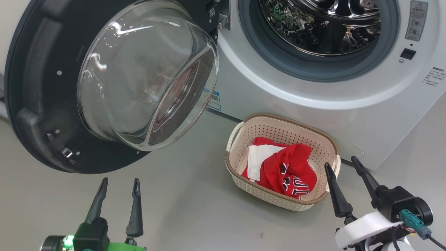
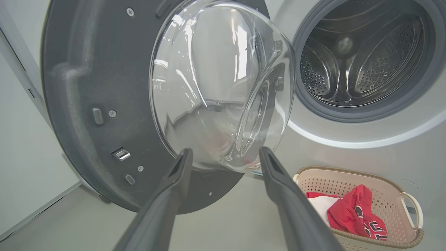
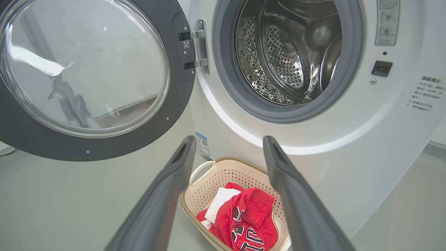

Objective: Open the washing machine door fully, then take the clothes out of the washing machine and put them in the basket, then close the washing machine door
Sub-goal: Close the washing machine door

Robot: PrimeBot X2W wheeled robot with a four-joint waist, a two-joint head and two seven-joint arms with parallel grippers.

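I have both hands low and free in front of the washing machine (image 1: 313, 115). The left hand (image 1: 120, 180) has its two long dark fingers spread with nothing between them, and it points up at the lower edge of the washing machine door (image 1: 41, 87). I judge that a sensible spot for pushing the door shut. The right hand (image 1: 340, 161) is spread and empty too, just beside the right end of the basket (image 1: 278, 130).

The door hangs wide open on its metal hinge (image 3: 200, 45), so the mouth is clear. Its inner face is matt, grainy dark plastic around a bulging clear glass bowl (image 1: 146, 76) that throws back bright reflections. Behind the grey rubber ring (image 1: 278, 66) the drum (image 1: 320, 31) is shiny perforated steel, and I see no cloth in the part visible to me.

The clothes (image 1: 285, 167) lie crumpled in the basket: soft red fabric, a white panel, black-and-white lettering. The basket stands on the smooth grey floor (image 1: 191, 209) against the foot of the machine, directly under the opening, presumably for a short carry. It is cream plastic with perforated walls, a brown woven-look rim and white loop handles. By my reading only the door is left to close
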